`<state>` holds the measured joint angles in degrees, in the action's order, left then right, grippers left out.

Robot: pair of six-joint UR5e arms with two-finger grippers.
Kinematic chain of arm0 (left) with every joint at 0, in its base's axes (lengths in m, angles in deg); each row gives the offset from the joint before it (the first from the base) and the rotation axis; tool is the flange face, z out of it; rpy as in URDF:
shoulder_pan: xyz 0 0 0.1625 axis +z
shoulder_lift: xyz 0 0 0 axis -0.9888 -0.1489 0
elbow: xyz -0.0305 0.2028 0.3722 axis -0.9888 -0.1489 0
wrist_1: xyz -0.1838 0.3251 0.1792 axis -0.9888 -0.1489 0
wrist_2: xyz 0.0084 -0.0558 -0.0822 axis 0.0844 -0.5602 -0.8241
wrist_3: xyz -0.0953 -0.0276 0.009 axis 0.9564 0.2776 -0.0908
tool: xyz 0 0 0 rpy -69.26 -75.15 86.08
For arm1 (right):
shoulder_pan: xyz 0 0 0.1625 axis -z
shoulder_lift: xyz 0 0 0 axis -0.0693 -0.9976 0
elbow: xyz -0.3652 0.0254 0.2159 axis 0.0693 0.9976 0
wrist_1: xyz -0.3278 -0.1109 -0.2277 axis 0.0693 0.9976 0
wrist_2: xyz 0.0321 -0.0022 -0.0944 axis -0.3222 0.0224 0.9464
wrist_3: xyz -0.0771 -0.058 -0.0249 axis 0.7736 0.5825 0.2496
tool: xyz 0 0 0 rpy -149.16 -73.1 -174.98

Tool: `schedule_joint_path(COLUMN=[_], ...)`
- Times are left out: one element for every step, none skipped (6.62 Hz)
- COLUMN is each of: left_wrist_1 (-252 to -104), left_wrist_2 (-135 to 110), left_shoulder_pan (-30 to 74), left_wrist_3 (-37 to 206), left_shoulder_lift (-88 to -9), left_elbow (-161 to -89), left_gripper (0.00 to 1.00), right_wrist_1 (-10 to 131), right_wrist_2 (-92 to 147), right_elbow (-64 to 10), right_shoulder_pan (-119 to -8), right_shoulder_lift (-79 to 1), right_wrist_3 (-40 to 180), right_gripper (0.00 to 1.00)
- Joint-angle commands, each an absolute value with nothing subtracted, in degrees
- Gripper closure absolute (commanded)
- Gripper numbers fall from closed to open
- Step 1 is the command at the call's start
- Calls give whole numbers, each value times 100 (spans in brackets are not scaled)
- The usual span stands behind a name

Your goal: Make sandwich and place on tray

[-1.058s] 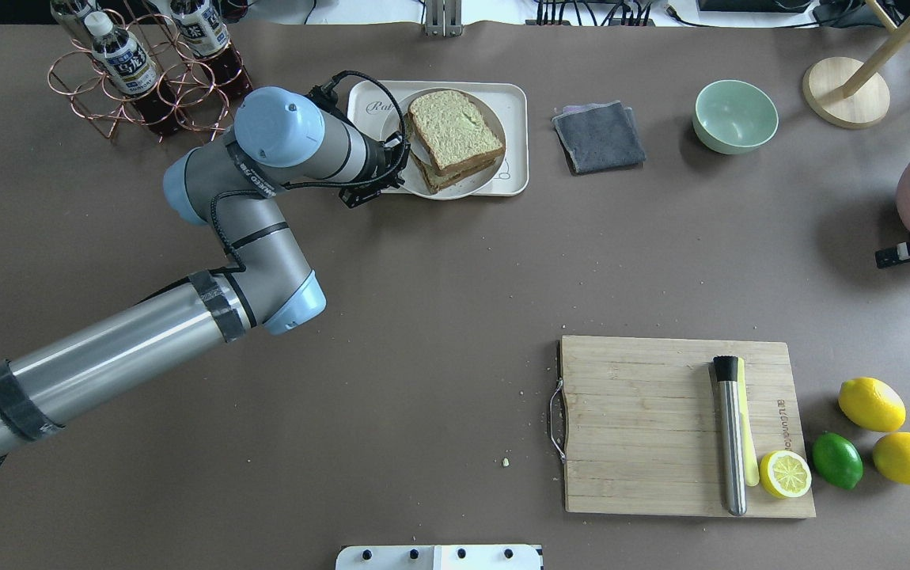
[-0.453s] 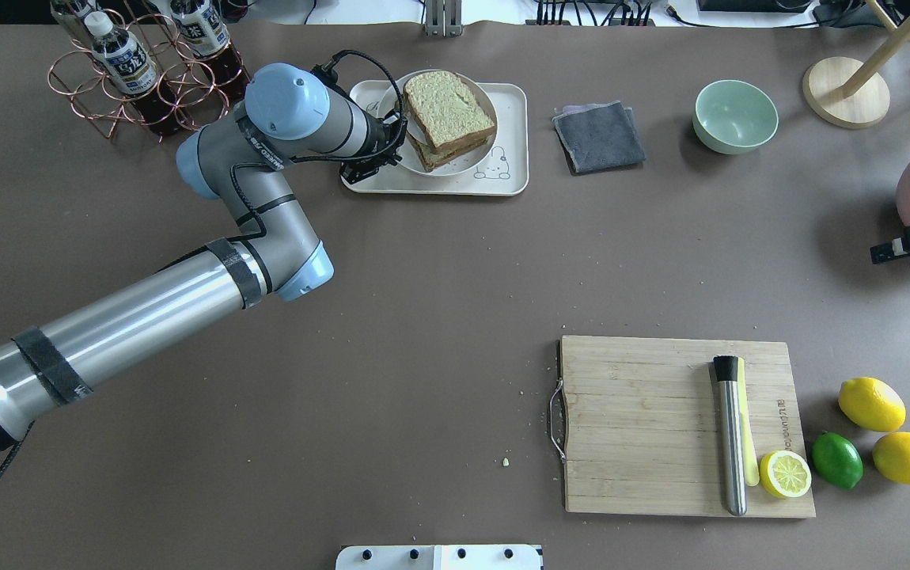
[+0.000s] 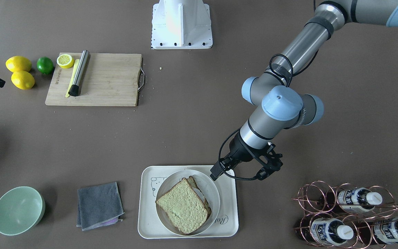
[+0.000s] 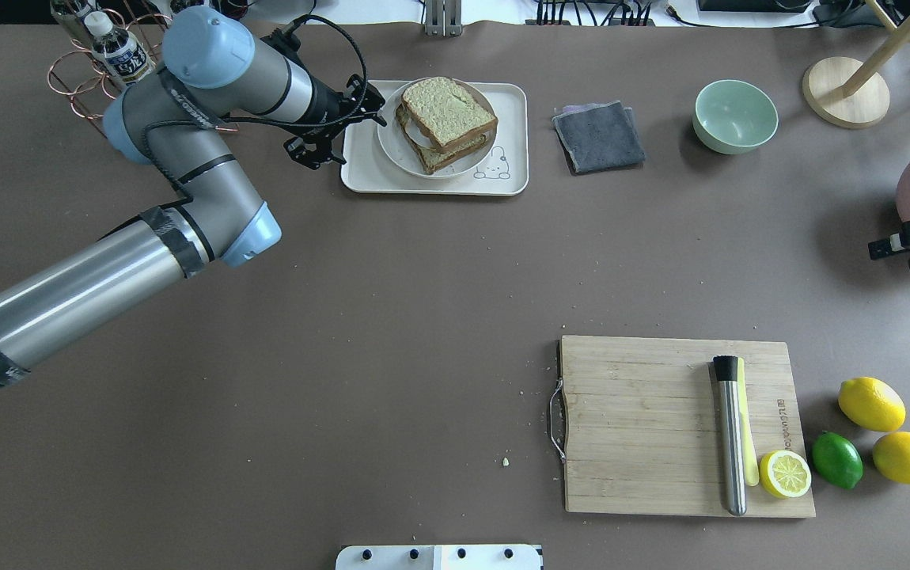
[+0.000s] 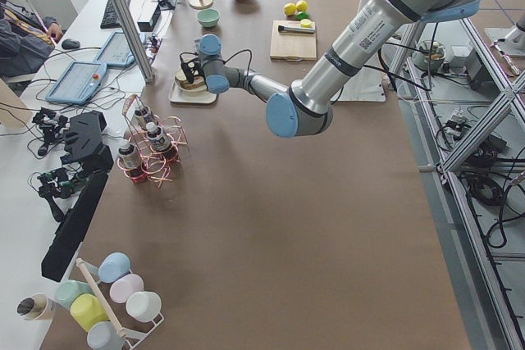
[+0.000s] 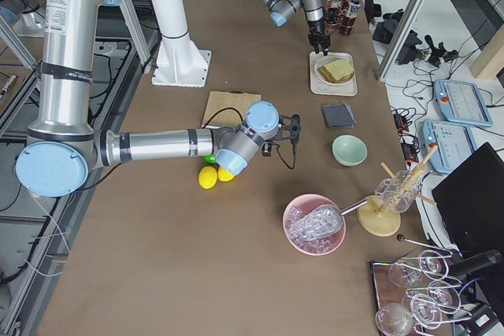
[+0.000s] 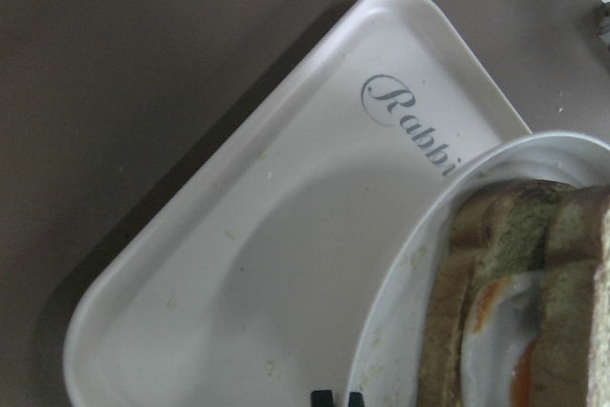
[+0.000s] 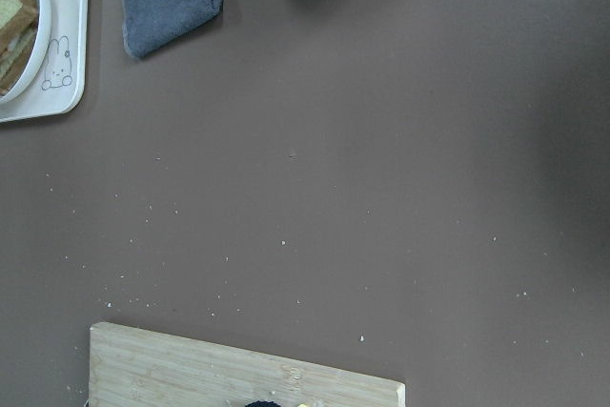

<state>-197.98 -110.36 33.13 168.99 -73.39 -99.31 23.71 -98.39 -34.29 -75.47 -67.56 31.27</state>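
The sandwich (image 4: pixel 449 115), two greenish-tan slices with white egg and orange yolk between them (image 7: pixel 496 331), lies on a round white plate (image 4: pixel 388 144). The plate stands on the cream tray (image 4: pixel 514 180) with the rabbit drawing and "Rabbit" script (image 7: pixel 286 235). My left gripper (image 4: pixel 381 117) hovers at the plate's left rim over the tray, fingertips (image 7: pixel 323 396) apart, opening and empty; it also shows in the front view (image 3: pixel 214 176). My right gripper (image 4: pixel 894 260) is open and empty at the table's right edge.
A grey cloth (image 4: pixel 599 136) and a green bowl (image 4: pixel 734 115) lie right of the tray. A copper bottle rack (image 4: pixel 107 63) stands just left of my left arm. A wooden cutting board (image 4: pixel 645 427) with a steel tool, lemons and a lime sits at the front right.
The plate with the sandwich shifted farther back on the tray and now rests there. My left arm swung left and its gripper drew off the plate's rim. The right gripper barely moved.
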Motion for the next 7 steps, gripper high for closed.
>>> schedule_joint_path(left_wrist_1=[-19006,-18418,-17316,-16400,-15773,-15679,-15678], left_wrist_2=[-12002,-12198,-12235,-12201,-12191,-12191,-12191], left_shoulder_pan=[2724,2434,2248,2002,1582,1282,896], left_wrist_3=[15450,14197,12783,11359,10240,9385,8689], left_shoulder_lift=[-6432,-5845,-5586,-4966,-4516,-3868,-3452], left_elbow=[-11107,-11757,-12398,-13171,-13726,-14071,-14214], left_gripper=[10,3,3,3,3,3,3], right_wrist_1=[2405,2413,2413,2413,2674,3112,3612], right_wrist_2=[-9811,-9758,-9697,-9627,-9626,-9626,-9574], right_elbow=[-3400,-3392,-3392,-3365,-3330,-3339,-3339], right_shoulder_pan=[-7779,-7815,-7876,-7903,-8034,-8218,-8367], right_shoulder_lift=[-6782,-6782,-6791,-6800,-6800,-6782,-6765], right_wrist_3=[3161,3161,3170,3213,3710,4272,4886], right_gripper=[0,0,0,0,0,0,0])
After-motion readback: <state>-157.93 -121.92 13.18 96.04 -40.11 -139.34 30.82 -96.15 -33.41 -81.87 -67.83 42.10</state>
